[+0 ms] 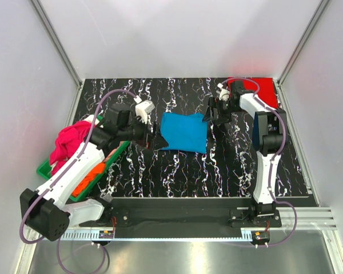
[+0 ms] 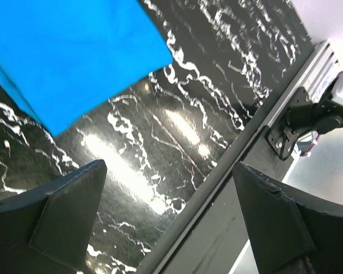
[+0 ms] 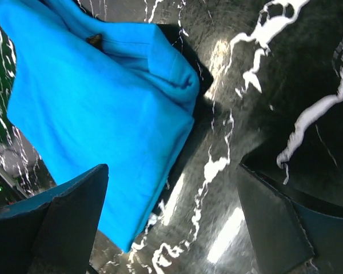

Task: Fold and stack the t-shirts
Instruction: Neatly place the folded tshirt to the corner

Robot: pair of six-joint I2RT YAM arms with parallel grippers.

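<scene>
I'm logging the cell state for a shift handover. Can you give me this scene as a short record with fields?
blue t-shirt: folded, flat mid-table, between both arms
red t-shirt: flat in the far right corner
magenta t-shirt: bunched over the green basket, left side
orange t-shirt: in the basket, partly under the left arm
left end effector: open, empty, near the blue t-shirt's left edge
right end effector: open, empty, near its far right corner

Black marble-look tabletop [image 1: 177, 177] is sitting inside 3 plain white walls [image 1: 177, 34], with aluminium posts [image 1: 57, 43] running up the corners. Overhead light is glaring off the glossy surface, and a silver rail [image 1: 308, 214] is lining the near edge.
</scene>
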